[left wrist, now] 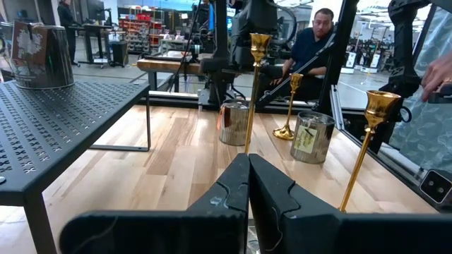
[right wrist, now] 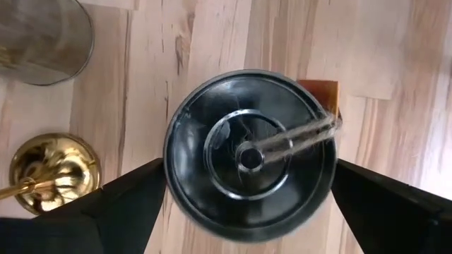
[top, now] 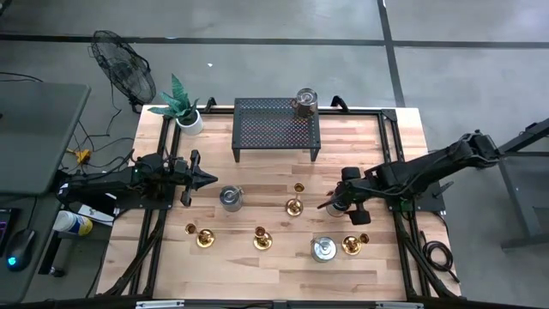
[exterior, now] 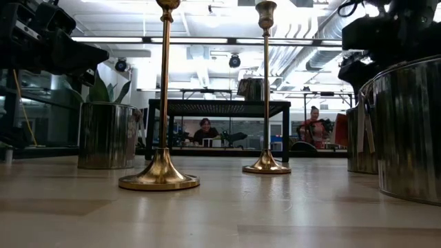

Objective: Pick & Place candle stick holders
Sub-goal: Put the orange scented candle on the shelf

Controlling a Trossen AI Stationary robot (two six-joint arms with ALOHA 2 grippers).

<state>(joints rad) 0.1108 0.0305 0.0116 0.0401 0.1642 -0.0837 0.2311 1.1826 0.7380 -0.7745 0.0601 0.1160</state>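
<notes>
On the pale wooden surface [top: 274, 176] the shiny brass candle stick holders stand upright, each one with a round flared base and a thin stem. One holder [top: 204, 238] is near the front edge on my left side. A second holder [top: 262, 239] stands close to it, more to the middle. A third holder [top: 295, 206] is in the centre of the surface, and a fourth holder [top: 353, 244] is at the front on my right side, just beside a round silver metal tin [top: 323, 250]. None of them is in a gripper.

My left gripper [top: 206, 178] hangs over the left half of the surface and points toward the centre. It is clenched on nothing; in the left wrist view its two dark fingers [left wrist: 226, 194] lie flat against each other. Near its tip stands another silver metal tin [top: 230, 198].

My right gripper [top: 330, 206] is low over the right half, near the third holder. Directly under it is a dark round tin [right wrist: 251, 159], seen from above, and a brass base [right wrist: 49, 173] shows beside that tin. I cannot tell if this gripper grasps the dark tin or is released.

At the back of the surface stands a black perforated metal rack [top: 276, 129] with a metal cup [top: 305, 102] on top. A small green plant in a white pot [top: 186, 114] stands at the back left corner.
</notes>
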